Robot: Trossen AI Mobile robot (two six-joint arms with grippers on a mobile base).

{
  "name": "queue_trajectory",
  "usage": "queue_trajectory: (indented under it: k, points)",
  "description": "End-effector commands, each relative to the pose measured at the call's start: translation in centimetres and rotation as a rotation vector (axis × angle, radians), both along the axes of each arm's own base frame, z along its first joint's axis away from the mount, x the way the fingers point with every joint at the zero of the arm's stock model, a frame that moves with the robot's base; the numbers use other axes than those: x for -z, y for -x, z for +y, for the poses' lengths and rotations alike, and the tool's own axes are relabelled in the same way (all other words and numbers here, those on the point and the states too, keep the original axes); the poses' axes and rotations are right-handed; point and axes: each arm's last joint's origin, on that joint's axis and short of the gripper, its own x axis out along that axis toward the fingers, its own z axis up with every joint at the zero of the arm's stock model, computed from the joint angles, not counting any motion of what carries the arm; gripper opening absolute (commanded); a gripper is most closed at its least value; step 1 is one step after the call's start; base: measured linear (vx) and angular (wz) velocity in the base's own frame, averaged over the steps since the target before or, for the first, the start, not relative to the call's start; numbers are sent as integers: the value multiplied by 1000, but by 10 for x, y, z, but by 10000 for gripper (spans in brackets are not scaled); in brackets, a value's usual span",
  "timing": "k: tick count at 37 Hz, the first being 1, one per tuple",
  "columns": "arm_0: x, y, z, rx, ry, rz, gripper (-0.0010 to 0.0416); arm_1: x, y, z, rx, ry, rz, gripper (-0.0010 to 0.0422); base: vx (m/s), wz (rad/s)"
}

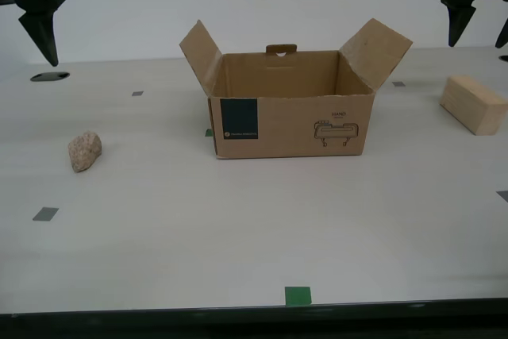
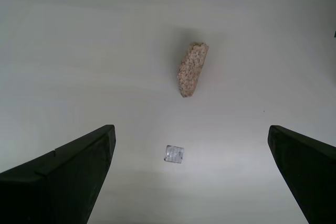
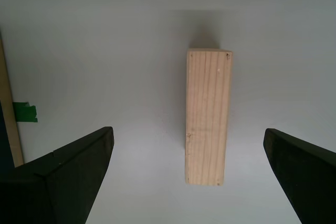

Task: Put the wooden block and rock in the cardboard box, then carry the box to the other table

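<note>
Beige worktop [image 1: 238, 236] carries box [image 1: 290, 125] mid-worktop. Both hands gape empty: second hand [image 2: 191, 182] should drop squarely over rock [image 2: 192, 69], first hand [image 3: 189, 182] over block [image 3: 208, 116].

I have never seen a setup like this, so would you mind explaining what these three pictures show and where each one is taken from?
It is a robot with two arms, each ending in a two-fingered tool. One picture comes from a camera on the robot's body, looking across a pale table. There an open cardboard box stands in the middle, a rock lies at that view's left and a wooden block at its right. The other two come from cameras on the tools, looking down. My first tool hangs open above the block, my second tool open above the rock. Nothing is held, and no block or rock shows in the box.
</note>
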Motion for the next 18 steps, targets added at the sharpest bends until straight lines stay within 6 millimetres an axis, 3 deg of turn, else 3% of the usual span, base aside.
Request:
queue_trajectory:
  k: [1, 8, 18]
  points:
    - [-1, -1, -1, -6, 12, -17, 399, 5, 3, 0, -10, 0, 22, 398, 0, 0]
    - [0, -1, -4, -16, 14, -22, 399, 11, 5, 0, -13, 1, 36, 398, 0, 0]
    - [20, 2, -7, -8, 13, -20, 398, 12, 3, 0, -16, 2, 15, 398, 0, 0]
